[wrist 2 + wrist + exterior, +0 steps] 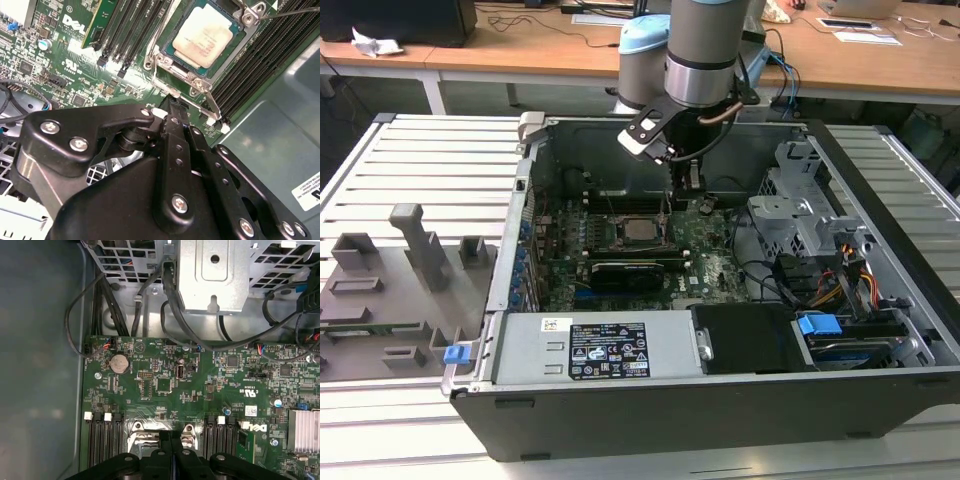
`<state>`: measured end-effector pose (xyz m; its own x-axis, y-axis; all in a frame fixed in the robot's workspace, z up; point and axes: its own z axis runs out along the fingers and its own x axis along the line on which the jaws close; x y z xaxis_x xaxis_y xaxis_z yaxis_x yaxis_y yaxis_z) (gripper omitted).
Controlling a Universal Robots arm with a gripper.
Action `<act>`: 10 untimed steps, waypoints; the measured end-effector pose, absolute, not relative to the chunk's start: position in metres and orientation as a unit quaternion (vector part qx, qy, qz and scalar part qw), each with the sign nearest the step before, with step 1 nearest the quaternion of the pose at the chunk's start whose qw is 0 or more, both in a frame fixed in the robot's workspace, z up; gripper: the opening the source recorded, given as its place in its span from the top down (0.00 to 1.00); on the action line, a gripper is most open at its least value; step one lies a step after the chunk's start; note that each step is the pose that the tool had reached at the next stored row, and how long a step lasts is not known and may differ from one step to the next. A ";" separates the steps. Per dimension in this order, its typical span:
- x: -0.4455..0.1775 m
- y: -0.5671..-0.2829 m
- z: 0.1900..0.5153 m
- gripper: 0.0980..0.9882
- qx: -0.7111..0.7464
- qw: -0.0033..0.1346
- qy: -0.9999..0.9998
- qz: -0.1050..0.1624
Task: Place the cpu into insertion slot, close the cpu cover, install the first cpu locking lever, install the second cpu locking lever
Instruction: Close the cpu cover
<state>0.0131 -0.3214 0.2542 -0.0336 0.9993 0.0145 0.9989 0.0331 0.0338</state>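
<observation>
The cpu (207, 35), a pale silvery square, lies flat in the insertion slot (156, 62) on the green motherboard; the exterior view has the cpu (640, 231) at the board's middle. The grey cpu cover (186, 70) lies down around the chip's edges. One thin wire locking lever (212, 104) sticks out from the socket's corner, and a second locking lever (285, 12) sticks up and out from the opposite end. My gripper (172, 103) is shut with nothing held, its tip just off that corner beside the first lever. It hangs inside the case, gripper (672, 195) just beyond the socket, fingers (168, 440) pressed together.
Long black memory slots (125, 30) flank the socket. A black card (625, 270) lies in front of it, and a power supply (600, 350) fills the case front. A metal drive cage (800, 225) with cables stands on the exterior view's right. A grey fixture tray (390, 290) lies outside the case.
</observation>
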 end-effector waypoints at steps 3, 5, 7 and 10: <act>0.011 -0.321 0.254 0.99 0.695 0.007 0.719 0.017; 0.010 -0.321 0.254 0.99 0.695 0.007 0.719 0.017; 0.008 -0.321 0.254 0.99 0.695 0.007 0.719 0.017; 0.007 -0.321 0.254 0.99 0.695 0.007 0.719 0.017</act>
<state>0.0071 -0.3213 0.2539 -0.0336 0.9993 0.0145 0.9989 0.0331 0.0338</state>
